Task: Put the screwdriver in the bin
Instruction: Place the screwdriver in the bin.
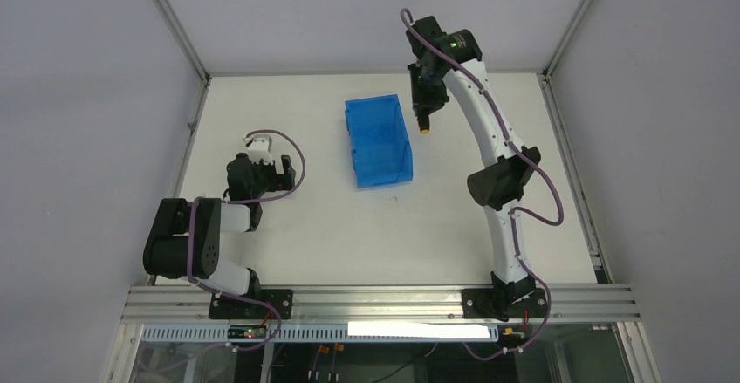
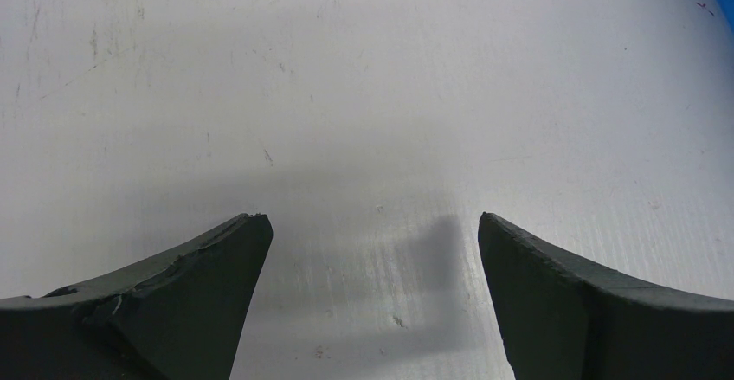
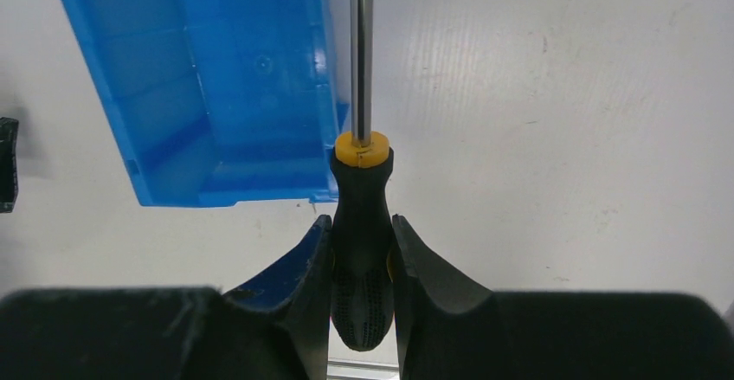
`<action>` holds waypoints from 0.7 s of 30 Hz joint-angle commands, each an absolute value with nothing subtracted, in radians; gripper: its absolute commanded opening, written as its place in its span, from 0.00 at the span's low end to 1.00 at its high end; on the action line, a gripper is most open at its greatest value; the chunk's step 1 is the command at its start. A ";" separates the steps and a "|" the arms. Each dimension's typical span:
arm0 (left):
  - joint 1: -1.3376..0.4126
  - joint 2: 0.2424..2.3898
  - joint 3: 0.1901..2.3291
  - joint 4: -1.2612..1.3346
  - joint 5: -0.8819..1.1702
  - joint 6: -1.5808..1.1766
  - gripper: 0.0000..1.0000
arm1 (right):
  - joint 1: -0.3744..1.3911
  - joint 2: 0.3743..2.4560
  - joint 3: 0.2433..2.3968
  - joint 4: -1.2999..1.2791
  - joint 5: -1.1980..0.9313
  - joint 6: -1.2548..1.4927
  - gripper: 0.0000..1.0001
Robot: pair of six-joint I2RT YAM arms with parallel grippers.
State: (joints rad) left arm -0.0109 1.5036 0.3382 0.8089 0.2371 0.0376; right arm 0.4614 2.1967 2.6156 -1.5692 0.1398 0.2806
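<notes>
Aloft, right end effector (image 3: 360, 228) grips screwdriver (image 3: 361, 185) beside bin (image 3: 216, 77); left end effector (image 2: 374, 224) gapes.

The bin (image 1: 377, 139) is bright, slightly see-through blue, and the counter (image 2: 363, 94) is white with faint grey scuffs. The screwdriver (image 3: 361, 181) has a black handle with a stippled grip, an orange-yellow collar and a silvery shaft. The left tool (image 2: 372, 224) and right tool (image 3: 360, 221) are matte black.

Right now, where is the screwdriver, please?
In the top view, the screwdriver is clamped in the right gripper, just right of the bin.
</notes>
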 commanded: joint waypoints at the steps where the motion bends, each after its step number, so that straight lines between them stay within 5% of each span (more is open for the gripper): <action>1: 0.003 1.505 0.357 0.851 0.247 0.028 0.99 | 0.516 2.216 2.693 -1.534 0.120 0.333 0.00; 21: 0.003 1.505 0.358 0.852 0.247 0.028 0.99 | 0.658 2.271 2.721 -1.428 0.114 0.410 0.00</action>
State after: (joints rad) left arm -0.0109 1.5036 0.3382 0.8089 0.2371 0.0376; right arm 0.6441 2.2696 2.6671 -1.4712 0.1116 0.3843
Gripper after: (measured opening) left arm 0.992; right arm 0.277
